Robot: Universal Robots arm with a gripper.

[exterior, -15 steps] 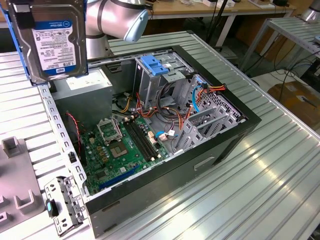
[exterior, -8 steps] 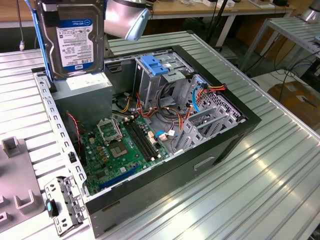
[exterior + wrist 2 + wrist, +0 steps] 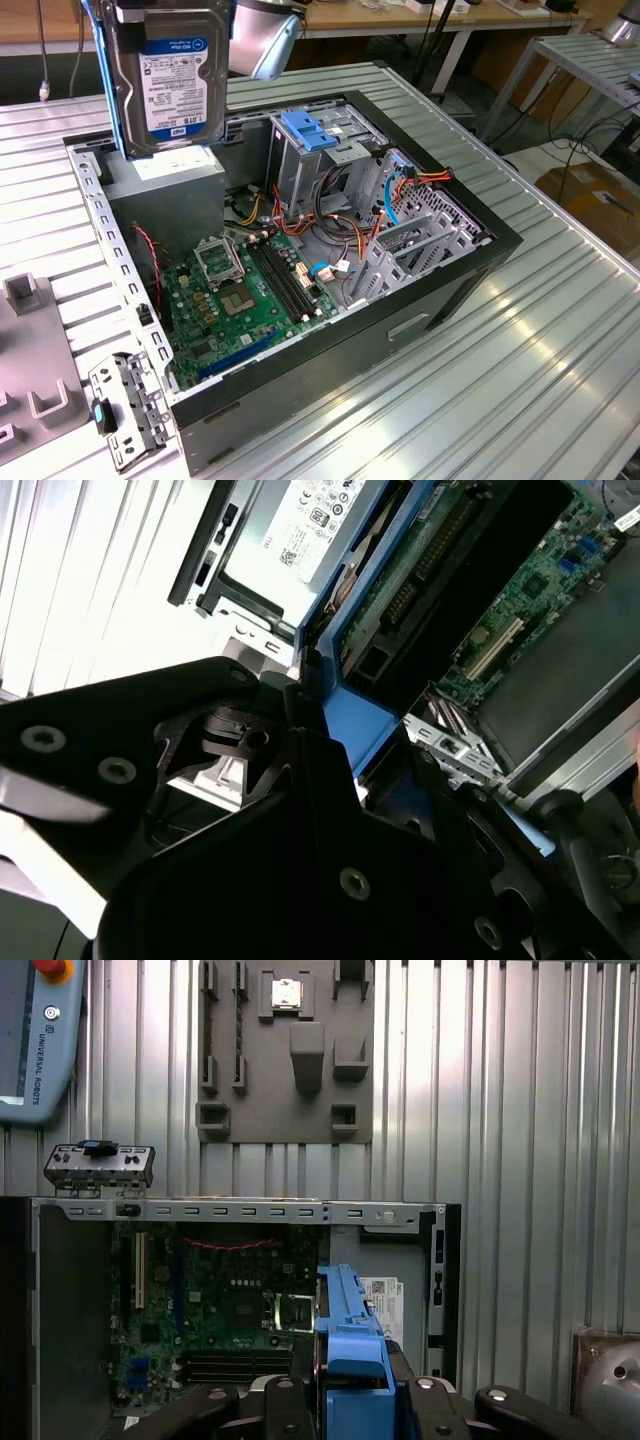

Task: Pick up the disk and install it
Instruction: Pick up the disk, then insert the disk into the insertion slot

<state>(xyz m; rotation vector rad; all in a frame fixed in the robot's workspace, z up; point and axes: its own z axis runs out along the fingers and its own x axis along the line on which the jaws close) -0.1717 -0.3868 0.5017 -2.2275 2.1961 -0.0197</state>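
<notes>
Pincer [image 3: 350, 1402] grips the disk [image 3: 170, 80] by its blue bracket [image 3: 350, 1345], hanging on edge over the open computer case [image 3: 400, 335] at its 11 o'clock corner. Squaring it with the drive cage [image 3: 310, 150], clear of the cables [image 3: 330, 225], looks key.

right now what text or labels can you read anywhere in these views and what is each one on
On the disk, held in the gripper: label print and a barcode, too small to read reliably.
On the white sticker of the grey box: symbols and fine print, too small to read.
On the teach pendant: one line of capitals, a maker's name, left unquoted.
On the motherboard: markings too small to read.
</notes>
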